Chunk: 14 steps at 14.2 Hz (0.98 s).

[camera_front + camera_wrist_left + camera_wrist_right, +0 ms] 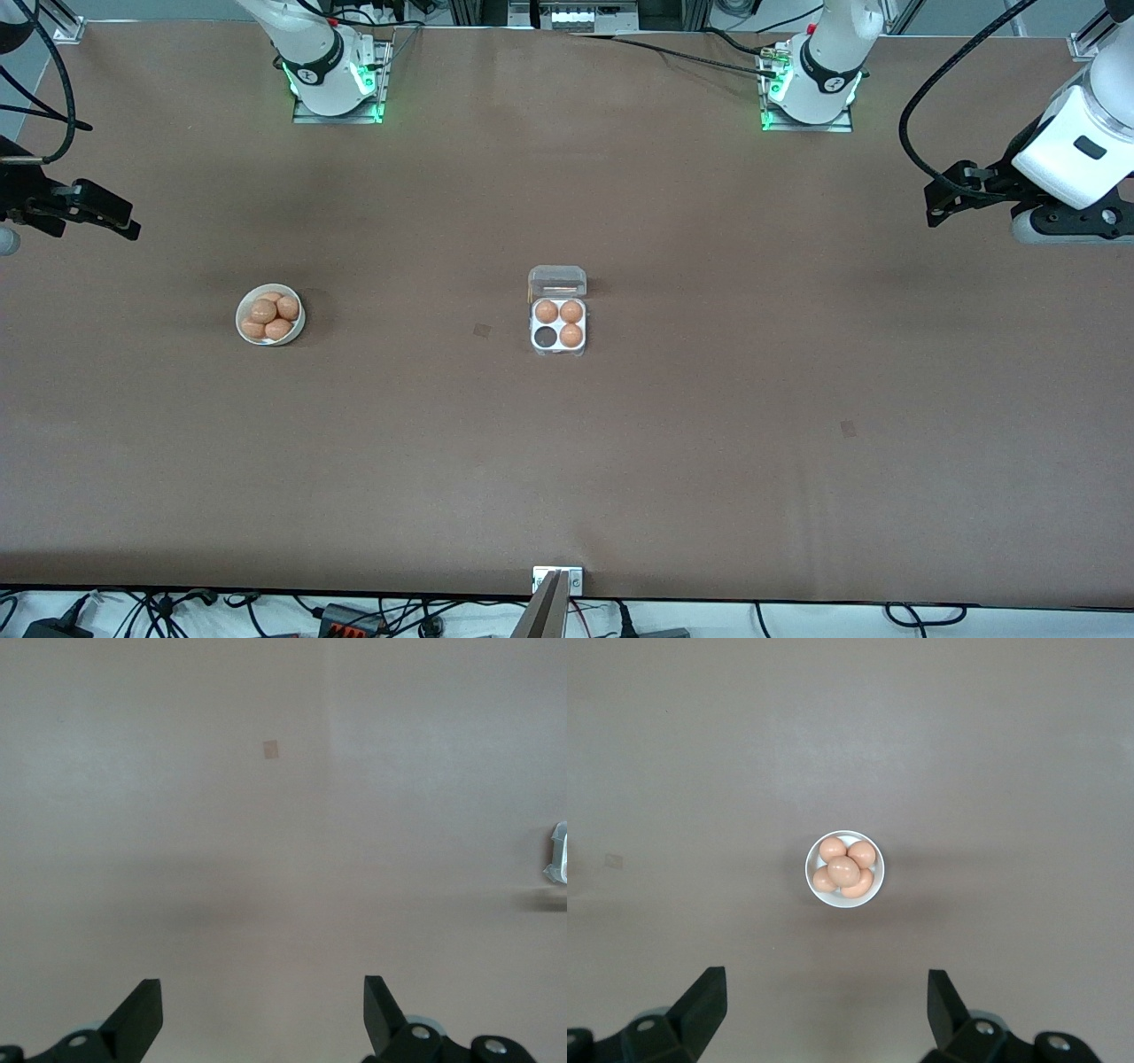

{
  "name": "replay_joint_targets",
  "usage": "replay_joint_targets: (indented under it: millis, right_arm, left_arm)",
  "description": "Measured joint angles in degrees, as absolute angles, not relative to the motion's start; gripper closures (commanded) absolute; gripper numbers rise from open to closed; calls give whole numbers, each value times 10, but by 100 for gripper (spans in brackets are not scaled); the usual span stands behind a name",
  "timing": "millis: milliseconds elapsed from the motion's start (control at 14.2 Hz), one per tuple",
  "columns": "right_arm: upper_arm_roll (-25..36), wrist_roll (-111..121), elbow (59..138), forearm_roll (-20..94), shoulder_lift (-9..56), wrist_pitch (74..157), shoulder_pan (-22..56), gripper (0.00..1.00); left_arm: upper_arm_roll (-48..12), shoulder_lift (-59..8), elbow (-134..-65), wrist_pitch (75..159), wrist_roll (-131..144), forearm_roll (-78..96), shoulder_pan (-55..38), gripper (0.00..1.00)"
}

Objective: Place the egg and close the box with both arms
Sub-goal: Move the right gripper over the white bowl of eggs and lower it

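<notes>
The clear box (558, 351) sits mid-table with its lid (557, 282) open. Three orange-brown eggs (570, 312) fill three cells, and one cell (544, 337) is empty. Several more eggs (264, 310) lie in a white bowl (239, 319) toward the right arm's end. My right gripper (124, 221) hangs open and empty above the table near that end; its wrist view shows the bowl (845, 902) and eggs (843, 870) past the open fingers (827, 988). My left gripper (935, 208) hangs open and empty at the left arm's end (263, 992); the box edge (558, 853) just shows.
Small tape marks lie on the brown table, one beside the box (482, 330) and one nearer the front camera toward the left arm's end (849, 429). Wide bare table lies between bowl and box. Cables run along the table edges.
</notes>
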<state>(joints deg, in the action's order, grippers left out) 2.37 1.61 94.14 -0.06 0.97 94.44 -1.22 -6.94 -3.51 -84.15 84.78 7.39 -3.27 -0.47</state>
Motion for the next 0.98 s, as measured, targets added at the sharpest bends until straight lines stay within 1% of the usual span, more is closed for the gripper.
replay_joint_targets:
  millis: [422,632,843,984]
  right_arm:
    - [24,16,944,-1,10,944,-12,0]
    - [24,16,953,-2,20,952,-13,0]
    - [27,16,960,-4,57,969,-16,0]
    - [29,16,964,-4,97,987,-22,0]
  left_arm:
    - [-69,-35,-842,848,74,-33,-5,0]
    - [-69,-35,-842,848,74,-33,-5,0]
    - [-69,-35,-842,848,74,-33,-5,0]
    - [-69,-36,-842,847,74,-33,-5,0]
